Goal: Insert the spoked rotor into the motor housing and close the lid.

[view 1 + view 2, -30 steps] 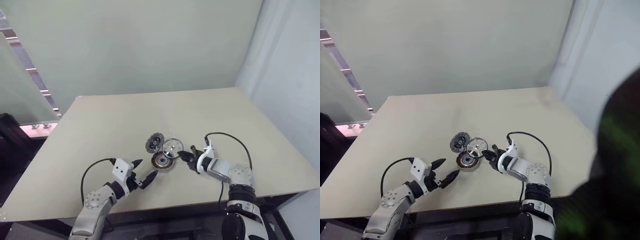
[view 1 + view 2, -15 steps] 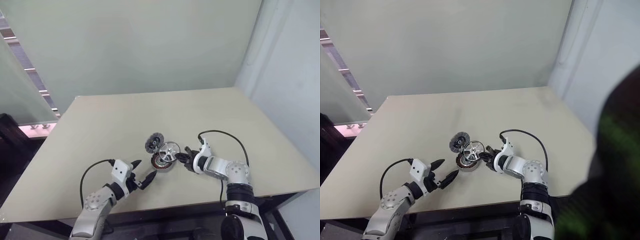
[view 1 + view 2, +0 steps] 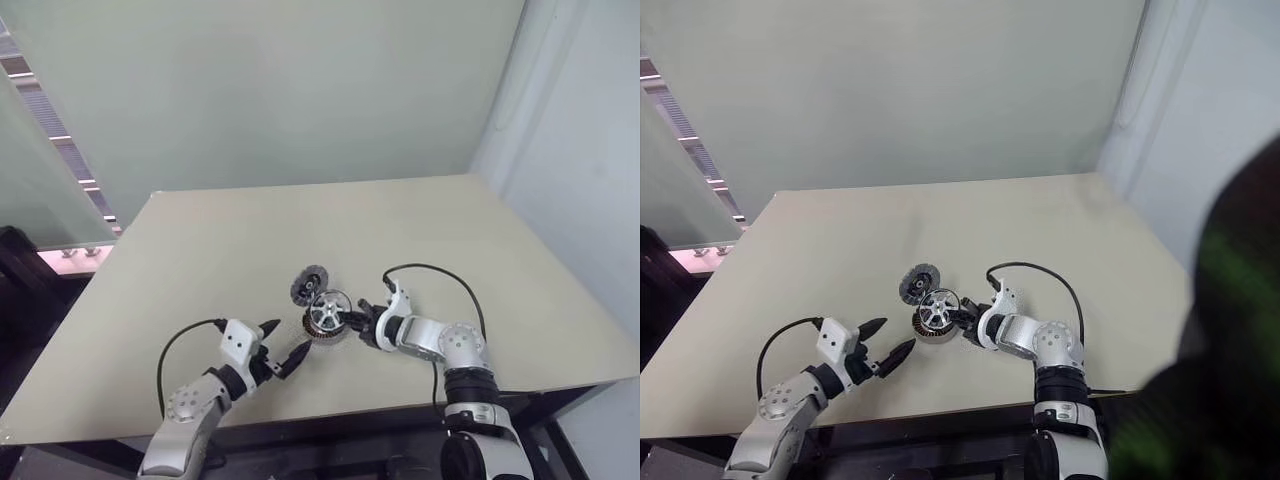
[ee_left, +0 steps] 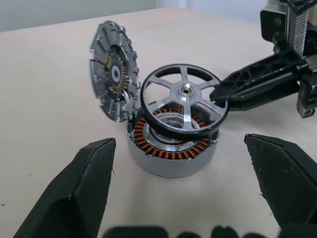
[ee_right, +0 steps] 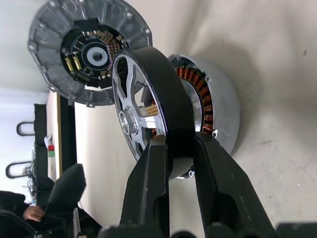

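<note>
A bare beige table (image 3: 220, 240) stands against a pale green wall (image 3: 270, 90).

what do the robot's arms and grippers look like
Both arms are silver-grey and white with rounded joints. The left gripper and right gripper each have two black pointed fingers on a white wrist block. A black cable loops over the left arm, another black cable over the right.

Looks like a bare lab or test room: one plain beige table (image 3: 250, 240) mid-frame, blank pale green wall (image 3: 280, 90) across the top, frosted glass partition (image 3: 35, 170) at upper left.
</note>
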{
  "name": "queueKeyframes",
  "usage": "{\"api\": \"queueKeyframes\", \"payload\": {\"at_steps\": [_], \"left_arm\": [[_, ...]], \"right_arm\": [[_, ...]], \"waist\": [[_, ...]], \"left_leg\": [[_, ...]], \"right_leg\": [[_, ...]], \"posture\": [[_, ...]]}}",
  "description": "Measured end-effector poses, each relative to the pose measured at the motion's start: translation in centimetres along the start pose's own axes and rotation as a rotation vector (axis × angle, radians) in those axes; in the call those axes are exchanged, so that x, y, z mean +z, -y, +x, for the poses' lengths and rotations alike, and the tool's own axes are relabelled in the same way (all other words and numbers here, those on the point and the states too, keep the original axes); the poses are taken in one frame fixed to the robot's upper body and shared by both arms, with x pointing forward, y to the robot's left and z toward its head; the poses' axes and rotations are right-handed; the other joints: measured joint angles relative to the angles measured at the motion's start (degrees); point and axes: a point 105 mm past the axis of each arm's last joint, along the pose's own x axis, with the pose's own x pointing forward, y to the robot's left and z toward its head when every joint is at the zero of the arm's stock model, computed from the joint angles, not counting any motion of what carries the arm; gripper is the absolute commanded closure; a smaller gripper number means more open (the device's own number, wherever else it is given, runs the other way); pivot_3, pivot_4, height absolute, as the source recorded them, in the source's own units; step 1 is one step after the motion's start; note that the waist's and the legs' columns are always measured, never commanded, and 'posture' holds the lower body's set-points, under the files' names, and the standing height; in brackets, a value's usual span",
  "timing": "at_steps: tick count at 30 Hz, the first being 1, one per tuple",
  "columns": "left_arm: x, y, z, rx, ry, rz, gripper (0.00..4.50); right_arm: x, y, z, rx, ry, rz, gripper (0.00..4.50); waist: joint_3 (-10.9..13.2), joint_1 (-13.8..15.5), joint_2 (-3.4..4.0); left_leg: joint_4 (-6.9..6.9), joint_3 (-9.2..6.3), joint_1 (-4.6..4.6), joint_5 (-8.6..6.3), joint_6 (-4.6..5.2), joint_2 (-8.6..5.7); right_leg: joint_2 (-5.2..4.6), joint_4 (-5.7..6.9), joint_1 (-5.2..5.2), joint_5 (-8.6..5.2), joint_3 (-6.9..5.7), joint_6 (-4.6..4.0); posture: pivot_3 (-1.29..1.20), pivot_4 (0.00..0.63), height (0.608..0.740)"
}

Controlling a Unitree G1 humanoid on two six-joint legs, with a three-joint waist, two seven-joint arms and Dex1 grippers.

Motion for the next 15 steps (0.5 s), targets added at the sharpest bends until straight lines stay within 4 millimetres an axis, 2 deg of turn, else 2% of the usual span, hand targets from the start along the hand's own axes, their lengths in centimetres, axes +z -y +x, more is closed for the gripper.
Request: {"api": "queueKeyframes", "payload": {"at_steps": [15], "left_arm": [[-0.09, -0.13, -0.14, 0.010, -0.002, -0.002, 0.00]], "right_arm": [[-0.70, 0.15, 0.92, -0.017, -0.011, -0.012, 4.15]], "waist": [[0.0, 0.0, 0.00]], "left_leg": [[0.00, -0.01, -0.02, -0.01, 0.01, 0.00]], "right_leg": [[0.01, -0.03, 0.00, 0.00, 0.00, 0.00]], "posture": [[0.00, 0.000, 0.740]]}}
